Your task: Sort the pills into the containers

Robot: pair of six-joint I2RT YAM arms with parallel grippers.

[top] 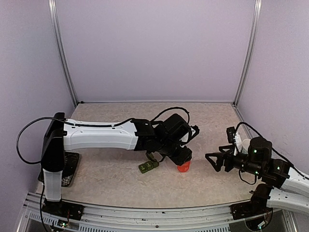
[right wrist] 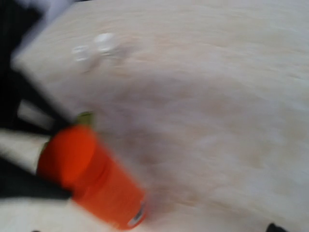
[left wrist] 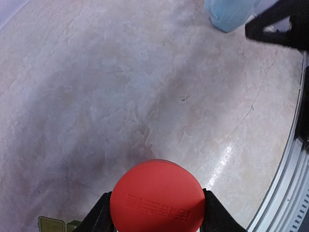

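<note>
Containers (top: 148, 166), a dark green strip of joined compartments, lie on the beige surface (top: 111, 179) near its middle, just beside the left gripper (top: 181, 157) and on its left in the top view. From above their lids look closed, though the strip is too small to be sure. In the left wrist view only a yellowish-green corner of the strip (left wrist: 52, 224) shows at the bottom edge. The left gripper (left wrist: 158, 212) is clamped on an orange bottle (left wrist: 157, 195), one black finger (left wrist: 102, 215) pressed against each side of its round cap. The bottle (top: 183, 167) is held in the air just to the right of the containers. In the blurred right wrist view the same bottle (right wrist: 91, 174) appears tilted, with a bit of green (right wrist: 86, 117) just behind it. The right gripper (top: 211, 162) hangs above the surface near the bottle, its jaws spread wide and holding nothing. A pale blue mug (left wrist: 231, 12) sits farther back. Two small pale blobs (right wrist: 94, 47) lie on the surface, too blurred to identify.
</note>
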